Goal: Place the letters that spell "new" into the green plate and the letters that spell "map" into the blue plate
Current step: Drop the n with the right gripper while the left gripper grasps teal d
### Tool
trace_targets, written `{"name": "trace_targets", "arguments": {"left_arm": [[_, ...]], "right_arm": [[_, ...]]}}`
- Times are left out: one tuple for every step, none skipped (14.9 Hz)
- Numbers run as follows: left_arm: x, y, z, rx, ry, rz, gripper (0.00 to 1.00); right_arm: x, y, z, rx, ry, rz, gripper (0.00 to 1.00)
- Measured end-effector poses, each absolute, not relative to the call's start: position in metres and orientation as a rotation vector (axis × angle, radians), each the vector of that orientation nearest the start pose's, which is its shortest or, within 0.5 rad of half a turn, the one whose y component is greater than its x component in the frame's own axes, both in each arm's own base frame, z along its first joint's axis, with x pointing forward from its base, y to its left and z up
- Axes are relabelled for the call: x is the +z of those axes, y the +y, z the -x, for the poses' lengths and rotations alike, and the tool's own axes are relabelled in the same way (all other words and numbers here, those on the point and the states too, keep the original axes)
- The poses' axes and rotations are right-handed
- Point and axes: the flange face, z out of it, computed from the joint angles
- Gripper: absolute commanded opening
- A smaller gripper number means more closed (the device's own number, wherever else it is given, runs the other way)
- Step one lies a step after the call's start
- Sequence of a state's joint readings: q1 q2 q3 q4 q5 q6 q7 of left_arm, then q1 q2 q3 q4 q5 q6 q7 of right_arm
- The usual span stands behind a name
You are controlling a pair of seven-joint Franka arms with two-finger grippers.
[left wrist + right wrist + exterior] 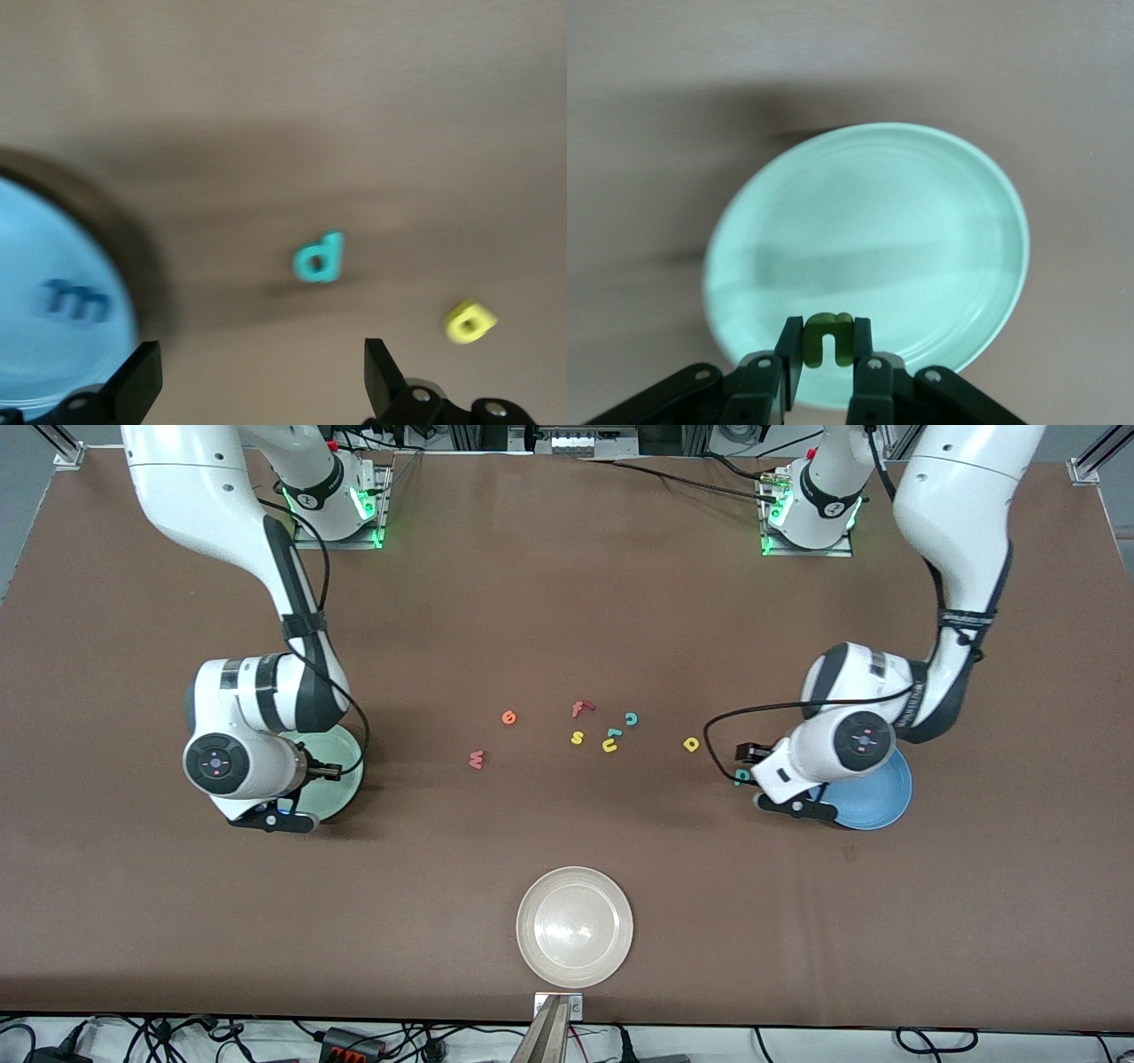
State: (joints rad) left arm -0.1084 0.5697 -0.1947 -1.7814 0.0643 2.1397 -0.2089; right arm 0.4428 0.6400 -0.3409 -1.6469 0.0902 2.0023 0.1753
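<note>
R: I'm holding right gripper [827,347] clamped on green n [827,338] over green plate [921,177], lowering before release | L: left gripper [261,376] gaping empty beside blue plate [35,239], lining up teal d [319,258]

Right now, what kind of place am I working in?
Most likely a robotics lab bench: two arms bolted to a brown table, foam letters scattered between a green plate and a blue plate, cables along the table's edge.

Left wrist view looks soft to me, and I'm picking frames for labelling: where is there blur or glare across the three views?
Left wrist view: smeared; blue m, teal d and yellow a have soft edges. Right wrist view: green n is sharp, green plate slightly streaked. Front view: sharp, with glare on the white-beige plate.
</note>
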Motion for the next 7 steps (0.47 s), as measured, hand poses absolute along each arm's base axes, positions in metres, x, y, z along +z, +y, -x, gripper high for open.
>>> {"name": "trace_targets", "arguments": {"left_arm": [[0.218,-0.19,-0.607,0.31,0.149,3.128,1.0],[0.21,-0.197,-0.606,0.292,0.131,3.134,0.92],[0.2,-0.2,-0.606,0.283,0.125,3.14,0.79],[0.192,-0.2,-0.606,0.281,0.121,3.144,0.68],[0.185,-0.199,-0.606,0.279,0.117,3.147,0.66],[0.181,-0.197,-0.607,0.279,0.112,3.147,0.66],[0.179,-0.195,-0.607,0.276,0.11,3.145,0.65]], "right_arm": [[0.232,0.087,-0.648,0.36,0.134,3.281,0.23],[0.224,0.084,-0.646,0.348,0.129,3.282,0.6],[0.217,0.085,-0.643,0.338,0.124,3.284,1.0],[0.211,0.085,-0.642,0.33,0.12,3.286,1.0],[0.207,0.086,-0.641,0.327,0.118,3.286,1.0],[0.206,0.088,-0.641,0.327,0.115,3.286,1.0],[0.209,0.092,-0.642,0.318,0.111,3.284,1.0]]}}
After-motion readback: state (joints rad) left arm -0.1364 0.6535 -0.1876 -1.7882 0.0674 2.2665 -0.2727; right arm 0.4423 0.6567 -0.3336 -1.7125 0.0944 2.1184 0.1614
